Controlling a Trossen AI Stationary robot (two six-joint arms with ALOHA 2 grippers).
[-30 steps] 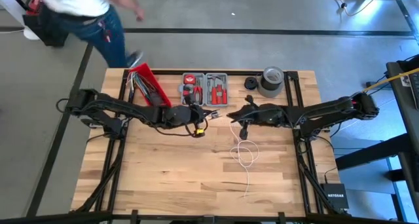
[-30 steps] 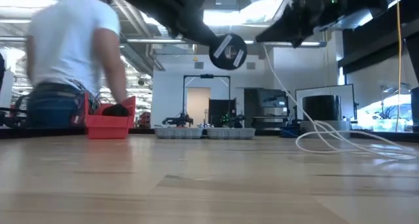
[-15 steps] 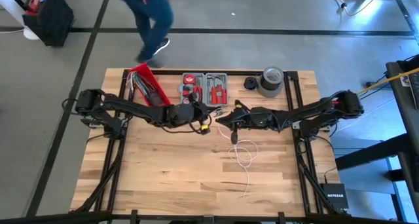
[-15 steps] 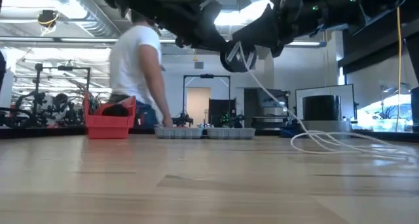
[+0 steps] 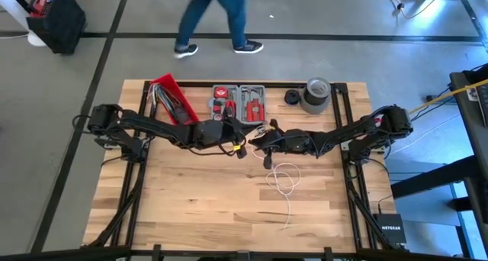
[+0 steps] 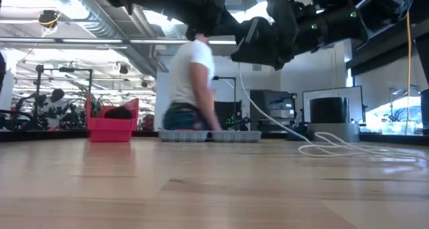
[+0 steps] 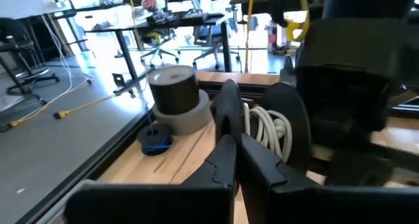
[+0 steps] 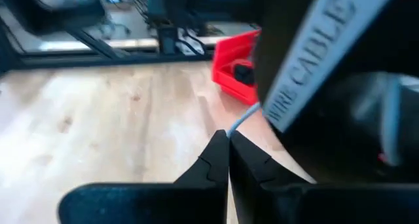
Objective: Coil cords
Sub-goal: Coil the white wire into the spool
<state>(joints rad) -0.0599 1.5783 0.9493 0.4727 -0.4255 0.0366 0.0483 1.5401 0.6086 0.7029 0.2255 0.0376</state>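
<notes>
White cord (image 5: 284,178) loops on wooden table (image 5: 191,200).

My two arms are dark, slim and jointed, each mounted on a black frame at its own side of the tabletop, with thin black cables trailing along the links. The left arm (image 5: 152,127) carries a small yellow marking near its wrist. My right arm (image 5: 343,131) shows tiny green lights in the low view and its black jaws taper to narrow points.
</notes>
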